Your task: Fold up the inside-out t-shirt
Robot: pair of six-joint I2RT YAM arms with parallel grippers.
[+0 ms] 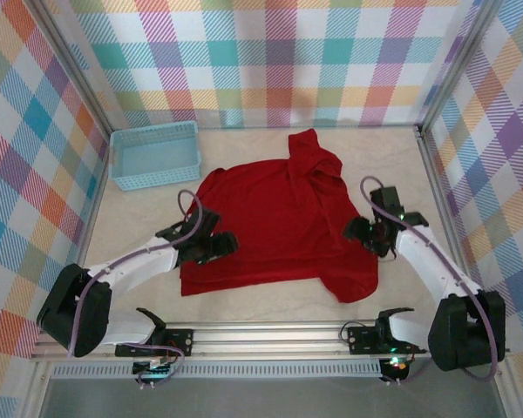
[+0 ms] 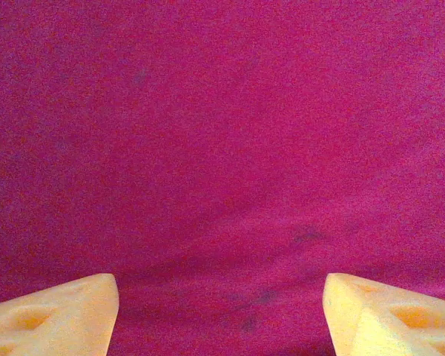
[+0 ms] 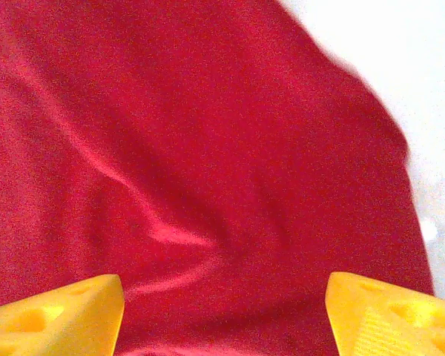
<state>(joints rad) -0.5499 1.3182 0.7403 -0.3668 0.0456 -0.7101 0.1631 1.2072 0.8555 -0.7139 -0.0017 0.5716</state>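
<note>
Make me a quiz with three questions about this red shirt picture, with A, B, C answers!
1. What colour is the t-shirt?
A. blue
B. red
C. green

2. Where is the basket?
A. on the t-shirt
B. in a claw
C. at the far left, apart from the t-shirt

3. How is the left claw?
A. open over the t-shirt
B. shut on the t-shirt
C. holding the basket

Answers:
1 B: the cloth is red all over.
2 C: the top view shows a gap between the basket and the cloth.
3 A: its fingers stand wide apart with nothing pinched between them.
</note>
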